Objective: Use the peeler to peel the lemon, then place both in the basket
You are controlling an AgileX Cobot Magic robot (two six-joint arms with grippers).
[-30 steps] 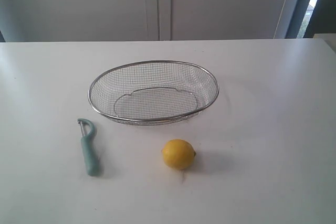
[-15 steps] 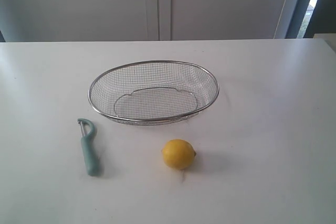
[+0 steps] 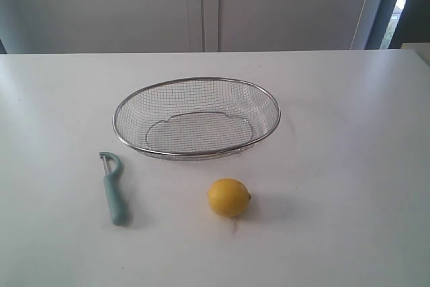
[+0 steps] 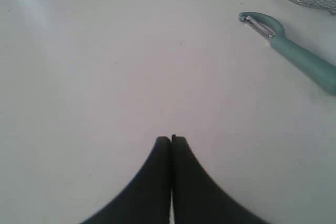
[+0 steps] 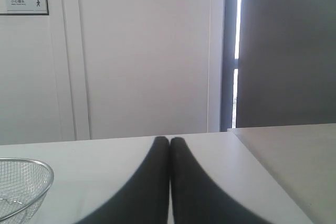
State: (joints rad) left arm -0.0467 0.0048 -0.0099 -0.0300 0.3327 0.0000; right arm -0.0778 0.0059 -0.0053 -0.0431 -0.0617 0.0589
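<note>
Small bright yellow roundish lemon (image 3: 229, 197) sits on the white tabletop (image 3: 349, 132) toward the front, nub pointing right, bare table on all sides of it. The slim peeler with a pale teal plastic handle and metal-bladed loop head (image 3: 114, 198) lies flat well to the lemon's left. Its head points toward the wide oval silver wire-mesh basket (image 3: 196, 79), close to its left end but apart from it. The basket stands just behind the lemon, a strip of table between its front rim and the fruit. There is wide open surface right of the basket out to the table's far edge. My left gripper (image 4: 171, 139) has its black fingers pressed together, holding nothing, over bare table near the peeler. My right gripper (image 5: 169, 140) is closed the same way and grips nothing, high over the table, with the basket rim off to one side.
</note>
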